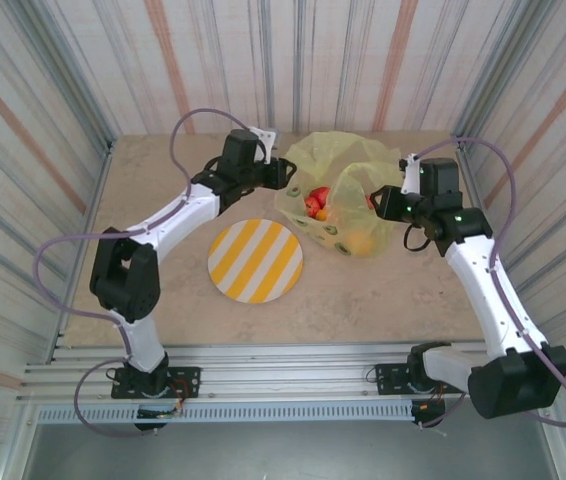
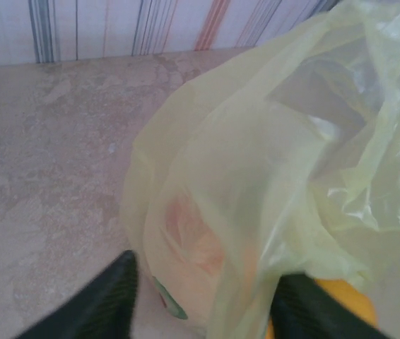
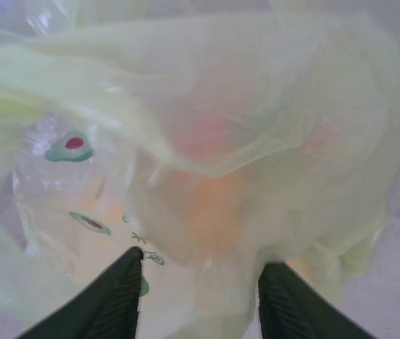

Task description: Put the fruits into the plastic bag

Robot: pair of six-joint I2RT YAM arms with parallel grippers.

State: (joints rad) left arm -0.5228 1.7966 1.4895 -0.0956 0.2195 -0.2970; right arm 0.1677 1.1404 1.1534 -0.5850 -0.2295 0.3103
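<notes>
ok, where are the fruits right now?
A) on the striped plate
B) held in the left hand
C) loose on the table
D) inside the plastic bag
D: in the top view, red fruits sit inside the mouth of the plastic bag, and orange-yellow colour shows through its thin film lower down.

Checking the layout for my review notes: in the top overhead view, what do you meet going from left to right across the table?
Striped plate → red fruit inside the plastic bag → orange fruit, also in the bag.
</notes>
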